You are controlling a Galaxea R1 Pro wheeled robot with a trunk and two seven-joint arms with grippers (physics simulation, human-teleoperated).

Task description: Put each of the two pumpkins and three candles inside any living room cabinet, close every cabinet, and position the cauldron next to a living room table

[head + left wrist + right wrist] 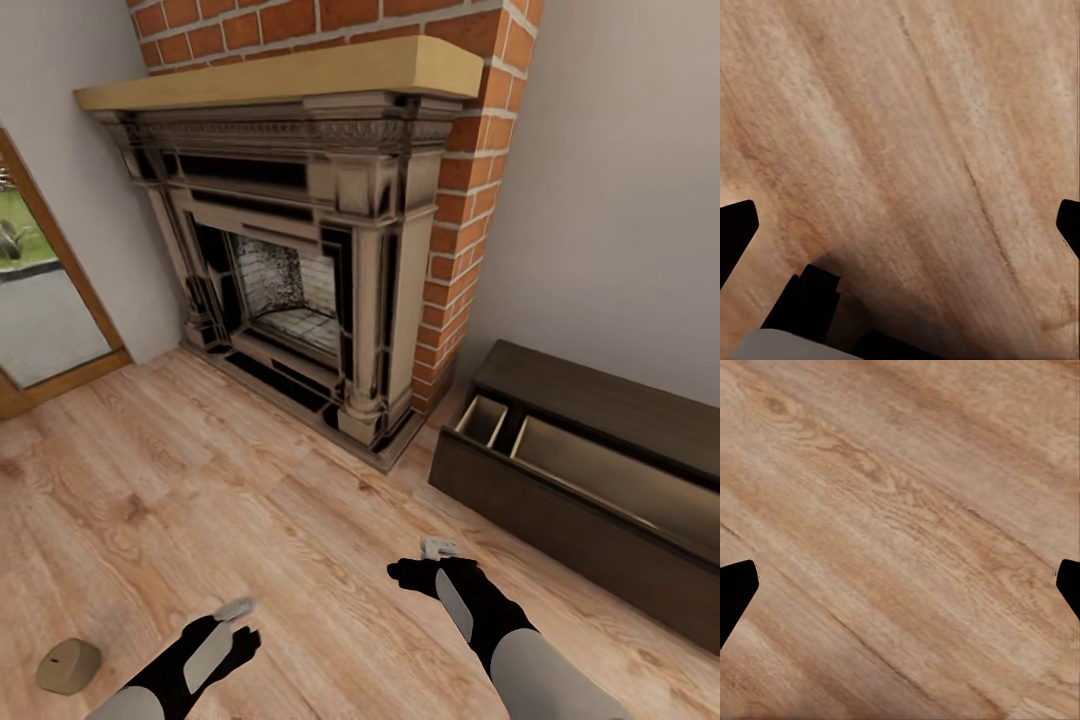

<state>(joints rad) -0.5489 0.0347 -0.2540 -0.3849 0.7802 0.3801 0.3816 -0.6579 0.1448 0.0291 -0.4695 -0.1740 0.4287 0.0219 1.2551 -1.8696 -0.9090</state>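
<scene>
Stock as I see it from the head view:
- cabinet point(560, 500), right of frame: front pulled out, the pale compartments in sight look empty; closing is left.
- candle point(68, 665), lower left, on the floor point(250, 500): not yet stored.
- left gripper point(236, 612) and right gripper point(438, 549): both spread apart and empty in my wrist views.
- Pumpkins, cauldron: I judge them pending.
</scene>
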